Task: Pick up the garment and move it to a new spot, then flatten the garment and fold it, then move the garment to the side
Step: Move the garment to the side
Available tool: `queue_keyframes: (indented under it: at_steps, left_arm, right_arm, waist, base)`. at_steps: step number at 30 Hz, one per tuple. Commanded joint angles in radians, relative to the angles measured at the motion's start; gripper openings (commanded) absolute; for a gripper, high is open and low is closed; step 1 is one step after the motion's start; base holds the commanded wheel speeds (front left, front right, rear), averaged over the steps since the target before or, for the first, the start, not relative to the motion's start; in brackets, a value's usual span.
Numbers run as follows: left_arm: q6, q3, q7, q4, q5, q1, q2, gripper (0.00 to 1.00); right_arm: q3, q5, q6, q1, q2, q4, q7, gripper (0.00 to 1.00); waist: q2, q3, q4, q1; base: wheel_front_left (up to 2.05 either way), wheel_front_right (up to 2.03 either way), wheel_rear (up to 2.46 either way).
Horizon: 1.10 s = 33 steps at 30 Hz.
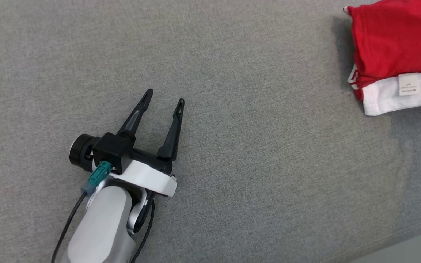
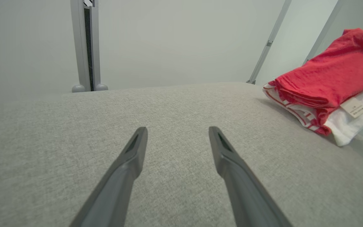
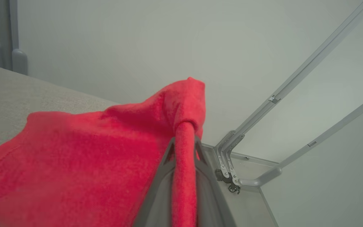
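Head view: left gripper [image 1: 165,96] sits wide open over the grey fabric surface [image 1: 250,146], with the folded red-and-white garment [image 1: 393,40] well apart at the top right. Left wrist view – fingers spread, garment lying off to the right. Right wrist view – right gripper [image 3: 184,142] is pinched tight on a red fold of the garment.

Left gripper [image 1: 165,95]: two long, tapered black fingers [image 1: 136,114] on a black block [image 1: 113,149] and white ring [image 1: 152,179], teal plug [image 1: 100,173] with black cable [image 1: 65,230], smooth pale-grey forearm [image 1: 101,226].
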Motion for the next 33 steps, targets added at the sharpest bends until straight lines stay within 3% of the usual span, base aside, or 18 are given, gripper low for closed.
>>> queue_keyframes:
  at_steps: [1,10,11,12,23,33]
  left_arm:
    - [-0.007,0.003,0.001,0.002,0.011,-0.022,0.006,1.0]
    - [-0.017,0.004,0.004,0.021,0.02,-0.044,0.012,1.0]
    - [-0.017,0.005,0.004,0.022,0.02,-0.046,0.014,1.0]
    - [-0.016,0.006,0.005,0.023,0.019,-0.048,0.015,1.0]
    - [-0.011,-0.004,0.001,0.001,-0.002,-0.053,0.008,1.0]
    - [0.022,0.012,0.001,-0.038,-0.063,0.021,0.005,1.0]
  right_arm:
    - [-0.011,0.004,-0.001,-0.019,-0.01,0.017,-0.01,0.0]
    - [-0.064,-0.032,-0.001,-0.068,-0.012,0.186,-0.019,0.0]
    - [-0.07,-0.029,-0.001,-0.075,-0.008,0.206,-0.02,0.31]
    - [-0.073,-0.031,-0.001,-0.08,-0.006,0.223,-0.021,1.0]
    - [-0.09,-0.084,-0.001,-0.134,0.029,0.315,-0.025,1.0]
    - [-0.113,-0.024,-0.001,-0.049,0.115,0.1,-0.026,1.0]
  waist:
    - [0.0,0.039,-0.007,0.0]
    - [0.0,0.093,0.024,0.0]
    - [0.0,0.097,0.027,0.0]
    - [0.0,0.1,0.03,0.0]
    - [0.0,0.045,0.071,0.0]
    - [0.0,-0.128,0.144,0.0]
  base:
    - [0.0,0.0,0.0]
    - [0.0,0.0,0.0]
    - [0.0,0.0,0.0]
    - [0.0,0.0,0.0]
    - [0.0,0.0,0.0]
    - [0.0,0.0,0.0]
